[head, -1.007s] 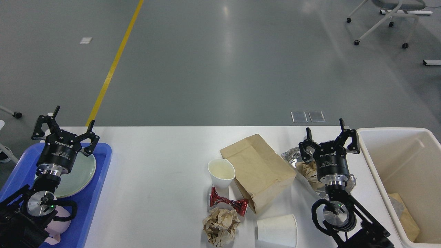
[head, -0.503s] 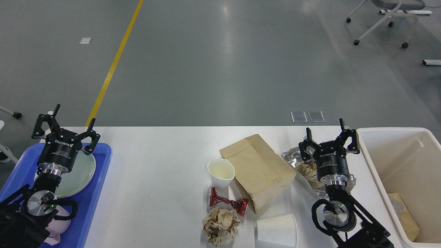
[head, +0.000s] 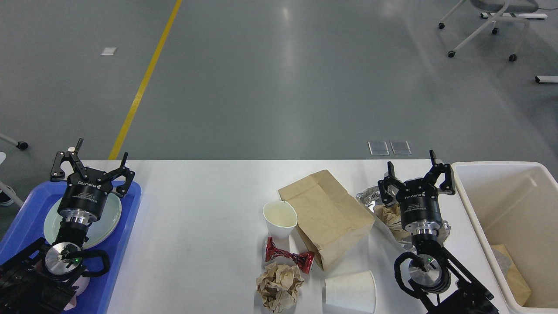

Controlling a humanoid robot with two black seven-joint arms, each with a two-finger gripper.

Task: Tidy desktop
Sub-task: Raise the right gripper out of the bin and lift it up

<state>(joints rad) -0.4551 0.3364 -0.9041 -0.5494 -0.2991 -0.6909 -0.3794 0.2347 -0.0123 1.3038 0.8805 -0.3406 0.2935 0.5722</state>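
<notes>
The white desktop (head: 196, 209) carries litter in its right half. A brown paper bag (head: 324, 216) lies flat beside an upright white paper cup (head: 280, 218). In front of them are a red foil wrapper (head: 290, 256), a crumpled brown paper ball (head: 279, 285) and a second white cup (head: 351, 291) on its side. Crumpled foil and brown paper (head: 386, 213) lie under my right gripper (head: 414, 168), which is open and holds nothing. My left gripper (head: 92, 159) is open and empty above the blue tray's far end.
A blue tray (head: 126, 218) at the left edge holds a pale green plate (head: 107, 213) and a pink item partly hidden by my left arm. A cream-white bin (head: 510, 218) at the right edge has brown paper and foil inside. An office chair stands on the far floor.
My left gripper has shifted to the right and slightly down over the blue tray. The right arm and the litter have not moved.
</notes>
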